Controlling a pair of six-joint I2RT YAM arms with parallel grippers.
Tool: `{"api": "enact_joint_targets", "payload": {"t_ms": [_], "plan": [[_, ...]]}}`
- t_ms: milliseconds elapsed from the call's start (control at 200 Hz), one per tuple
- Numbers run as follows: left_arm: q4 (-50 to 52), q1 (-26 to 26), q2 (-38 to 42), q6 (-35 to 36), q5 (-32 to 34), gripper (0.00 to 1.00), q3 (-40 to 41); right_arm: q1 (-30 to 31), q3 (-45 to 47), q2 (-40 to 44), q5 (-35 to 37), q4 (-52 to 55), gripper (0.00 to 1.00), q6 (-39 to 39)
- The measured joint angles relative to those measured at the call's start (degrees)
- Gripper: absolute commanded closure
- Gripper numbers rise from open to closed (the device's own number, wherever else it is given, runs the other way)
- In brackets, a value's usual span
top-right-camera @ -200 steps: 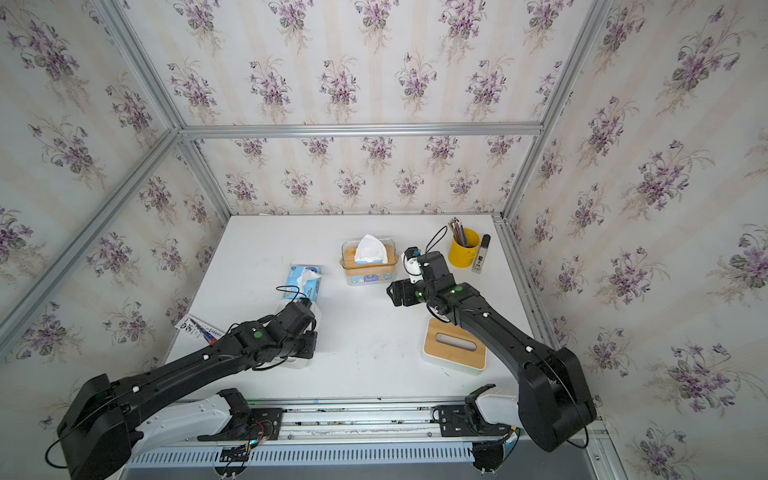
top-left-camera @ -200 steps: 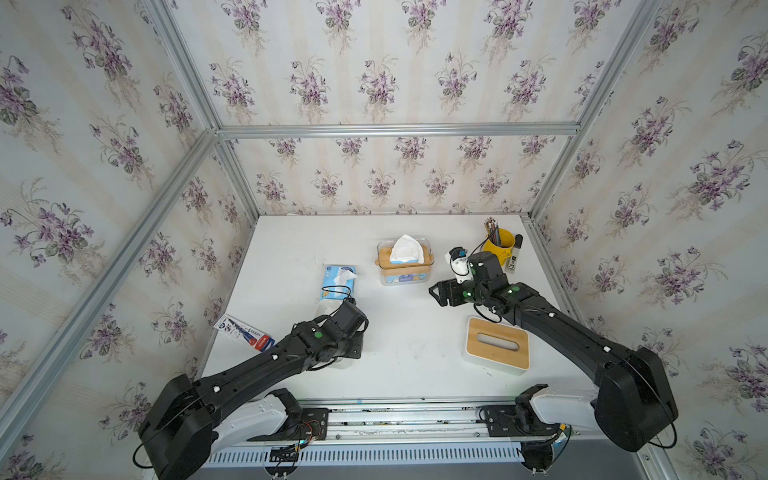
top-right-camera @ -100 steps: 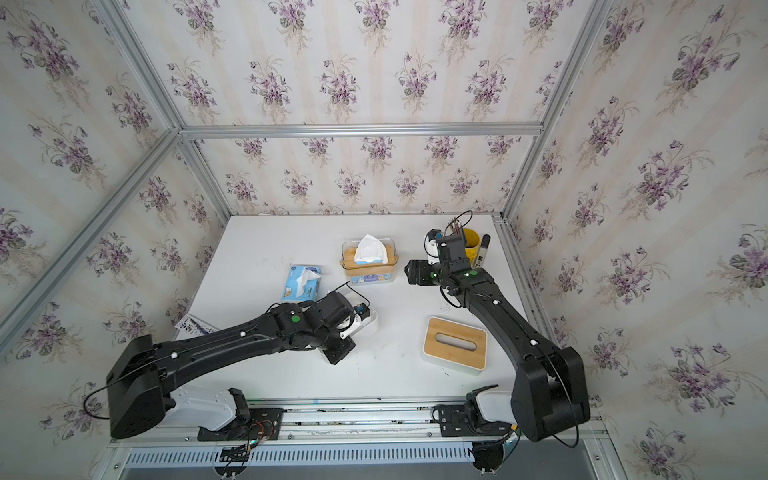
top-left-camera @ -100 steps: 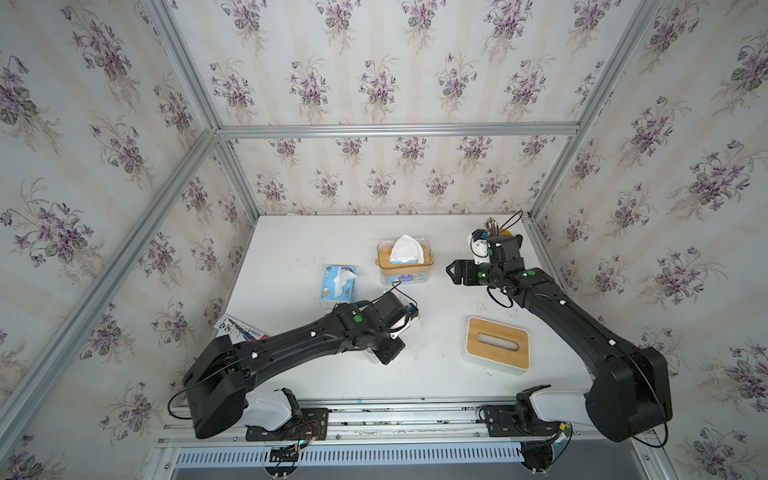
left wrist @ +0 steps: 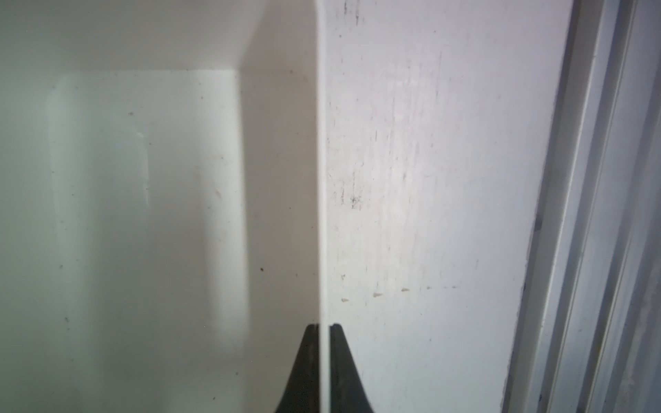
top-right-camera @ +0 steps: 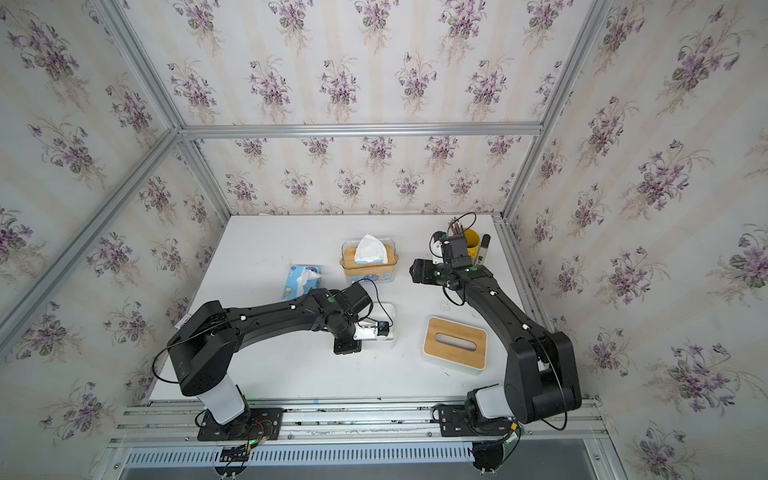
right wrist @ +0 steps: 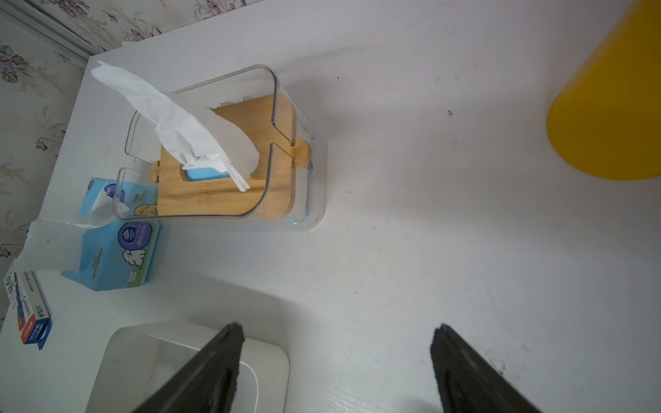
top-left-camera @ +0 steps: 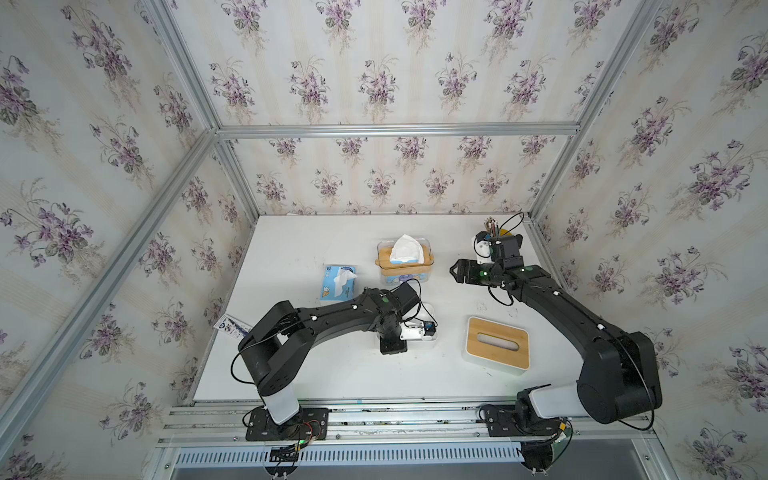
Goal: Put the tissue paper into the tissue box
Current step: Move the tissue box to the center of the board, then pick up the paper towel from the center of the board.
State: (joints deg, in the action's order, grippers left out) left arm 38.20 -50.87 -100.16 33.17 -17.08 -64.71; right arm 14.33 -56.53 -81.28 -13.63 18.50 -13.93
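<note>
The left claw [left wrist: 323,327] was clenched on a wall of the lidless white tissue box [left wrist: 321,161]. The blue tissue pack [top-left-camera: 337,282] was seen lying on the desk [top-left-camera: 291,249] just beyond that arm, long axis running away from the bases. The right claw [right wrist: 338,330], spread and empty, was found farther off.

Both top views look down from high at 6 o'clock over the whole worktop [top-left-camera: 291,249]; wrist cameras sit close above it, the right facing 9 o'clock.
</note>
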Motion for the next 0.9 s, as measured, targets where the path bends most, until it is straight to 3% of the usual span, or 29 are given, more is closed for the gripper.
{"api": "enact_joint_targets", "payload": {"t_ms": [70,145,215,305,490,689,904], "plan": [[-0.59,0.09,-1.11,2.08,-0.63,0.99,0.24,0.02,0.66,0.02,-0.57,-0.24,0.14,0.00],[-0.72,0.44,-2.56,3.48,-1.14,0.91,0.20,0.00,1.27,0.20,-0.85,-0.28,0.14,0.00],[-0.74,0.87,-3.23,4.48,-1.31,0.71,-0.13,0.00,1.38,0.24,-1.18,-0.31,0.14,0.00],[-0.15,1.18,-3.32,3.78,-1.09,0.55,-0.57,0.00,1.38,0.24,-1.68,-0.33,0.15,0.00],[0.15,1.36,-0.85,0.57,-0.50,0.38,-2.64,0.02,1.64,0.46,-2.75,-0.39,0.15,0.00],[-0.04,2.97,8.09,-7.17,-0.26,0.29,-3.08,0.13,2.01,1.92,-3.74,-0.39,0.15,0.09],[-4.04,16.63,20.70,-24.61,0.44,0.09,0.94,0.11,1.57,3.93,-3.72,-0.48,0.15,0.48]]}}
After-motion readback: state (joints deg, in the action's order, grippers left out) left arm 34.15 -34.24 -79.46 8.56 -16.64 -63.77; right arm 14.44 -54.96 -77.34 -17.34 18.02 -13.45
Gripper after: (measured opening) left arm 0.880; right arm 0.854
